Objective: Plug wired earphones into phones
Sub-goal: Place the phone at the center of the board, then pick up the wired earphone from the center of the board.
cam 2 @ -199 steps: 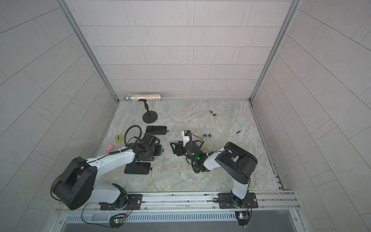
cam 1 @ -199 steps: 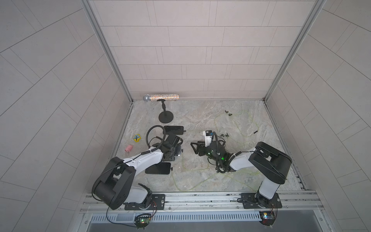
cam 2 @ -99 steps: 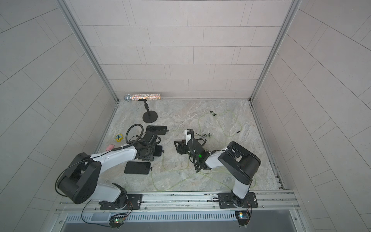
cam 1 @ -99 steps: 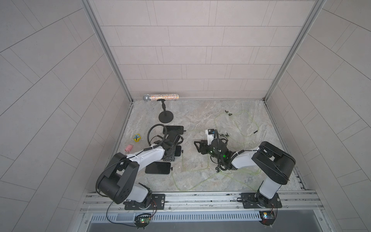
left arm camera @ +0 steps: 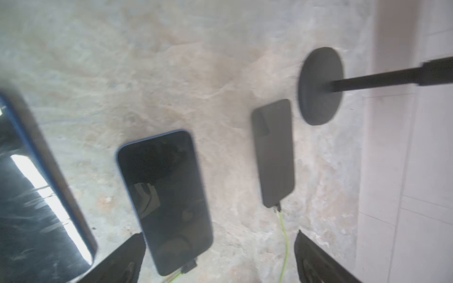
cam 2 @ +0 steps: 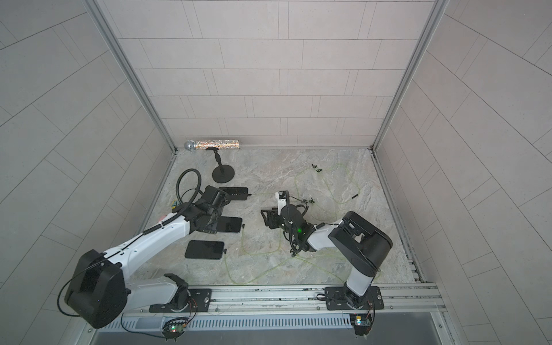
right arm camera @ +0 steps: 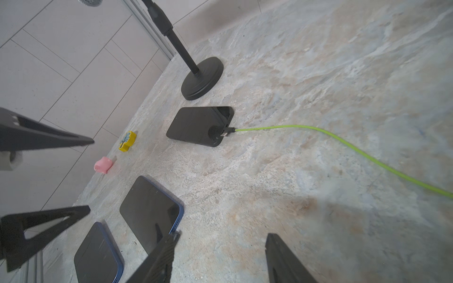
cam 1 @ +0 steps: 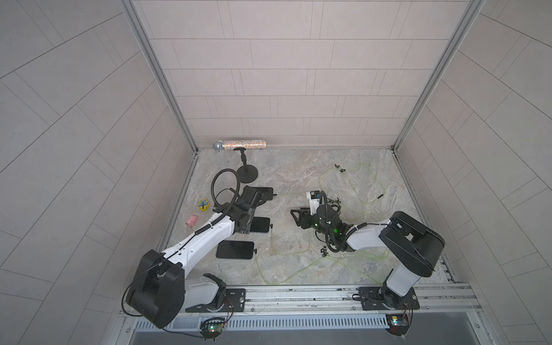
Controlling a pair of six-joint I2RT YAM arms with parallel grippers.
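Note:
Three black phones lie in a row at the left: far (cam 1: 265, 191), middle (cam 1: 260, 224), near (cam 1: 235, 249). In the left wrist view the far phone (left arm camera: 273, 152) and the middle phone (left arm camera: 164, 191) each have a black plug with a yellow-green earphone cable (left arm camera: 284, 235) at their end. My left gripper (left arm camera: 218, 241) hangs open above them, holding nothing; in a top view the left gripper (cam 1: 254, 195) hovers between the middle and far phones. My right gripper (right arm camera: 223, 236) is open over bare table, right of the phones (cam 1: 298, 218). Earphone cables (cam 1: 298, 254) trail across the table.
A black round-based stand (cam 1: 247, 173) is behind the far phone, and a glitter microphone (cam 1: 239, 145) lies along the back wall. Yellow (cam 1: 204, 205) and pink (cam 1: 191, 220) toys sit by the left wall. Loose earbuds (cam 1: 339, 168) and a loose plug (cam 1: 379, 197) lie at the right.
My left gripper has opened wider and shifted from the middle phone toward the far one. The right gripper has barely moved, its jaws a little closer.

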